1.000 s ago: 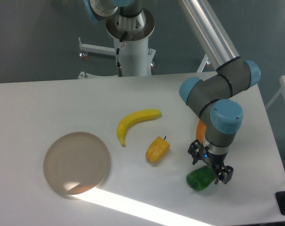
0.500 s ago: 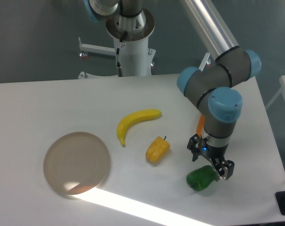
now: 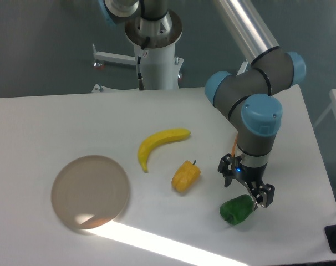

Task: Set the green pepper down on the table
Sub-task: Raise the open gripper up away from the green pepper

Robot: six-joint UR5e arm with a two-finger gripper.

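Green and glossy, the green pepper [image 3: 237,209] lay on the table [image 3: 40,127] near its right front edge, long axis running lower-left to upper-right. No writing was legible anywhere. Since a second earlier the gripper [image 3: 247,182], fingers spread and empty, had risen off it; the pepper had not shifted.

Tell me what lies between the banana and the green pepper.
In the fixed camera view, the yellow-orange pepper lies between the banana and the green pepper, with bare table around it.

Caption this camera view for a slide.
Open gripper just above the green pepper resting on the white table.
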